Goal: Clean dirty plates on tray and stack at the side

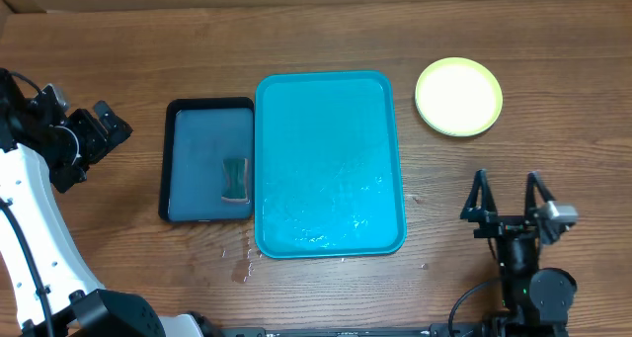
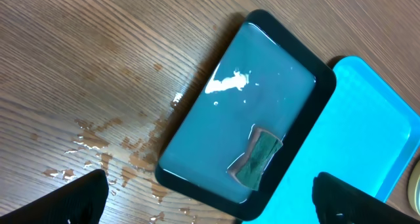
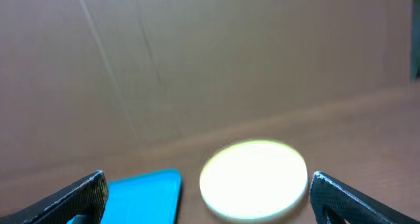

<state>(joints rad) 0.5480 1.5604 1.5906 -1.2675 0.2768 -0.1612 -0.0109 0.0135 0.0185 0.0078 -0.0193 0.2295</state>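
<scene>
The teal tray (image 1: pixel 331 164) lies mid-table, wet, with only a film of water in it. A pale yellow plate with a lime-green rim (image 1: pixel 458 97) rests on the wood to the tray's right, near the back. My right gripper (image 1: pixel 509 194) is open in front of that plate, with nothing between its fingers; its wrist view shows the plate (image 3: pixel 254 178) ahead and a corner of the tray (image 3: pixel 144 194). My left gripper (image 1: pixel 97 139) is open at the table's left, above the wood. In the left wrist view the left gripper (image 2: pixel 213 204) is empty.
A dark tray (image 1: pixel 207 159) filled with water lies against the teal tray's left side, with a green sponge (image 1: pixel 235 179) in it. Water drops (image 1: pixel 242 263) spot the wood near the front of both trays. A cardboard wall stands behind the table.
</scene>
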